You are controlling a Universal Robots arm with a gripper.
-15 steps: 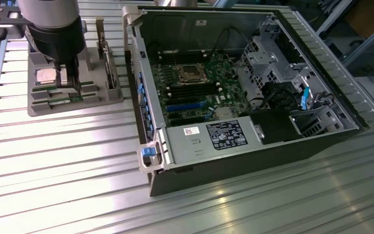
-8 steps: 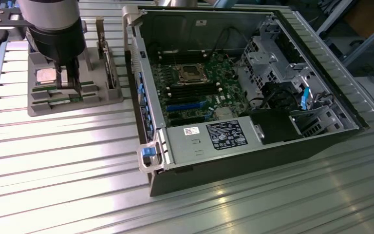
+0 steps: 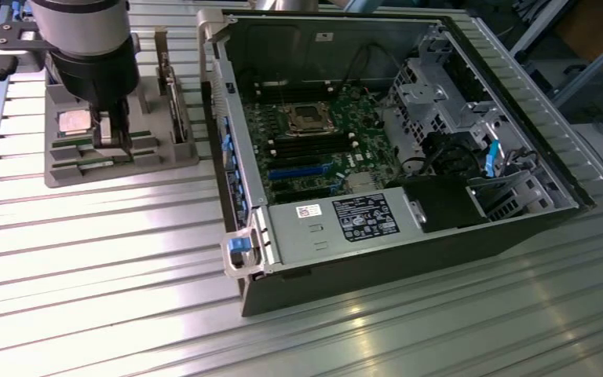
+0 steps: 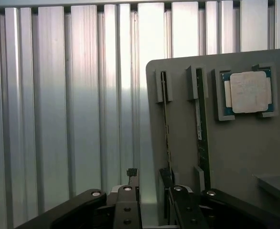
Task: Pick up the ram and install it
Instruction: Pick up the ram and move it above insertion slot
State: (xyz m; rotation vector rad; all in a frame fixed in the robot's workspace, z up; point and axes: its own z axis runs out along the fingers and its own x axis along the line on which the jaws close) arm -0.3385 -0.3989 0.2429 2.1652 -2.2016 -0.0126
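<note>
pointing straight down above the ram [image 4: 166,129]

Clock face read on the exterior view: parts fixture [image 3: 170,153] sits on the slatted table [image 3: 92,259] at 10 o'clock, open computer case [image 3: 407,271] runs from centre to 3 o'clock, the two just apart. On the fixture, one ram stick [image 4: 165,124] and a second ram stick [image 4: 202,138] stand on edge in side-by-side slots along the 6 o'clock edge, with the CPU chip [image 3: 74,122] at their 11 o'clock, an expansion card [image 3: 179,98] on edge at the 3 o'clock side, and the gripper [image 3: 113,149] above the 6 o'clock half. In the case, the motherboard [image 3: 323,149] lies on the floor, the power supply [image 3: 354,220] at its 6 o'clock and the drive cage [image 3: 433,86] at its 2 o'clock.
</note>
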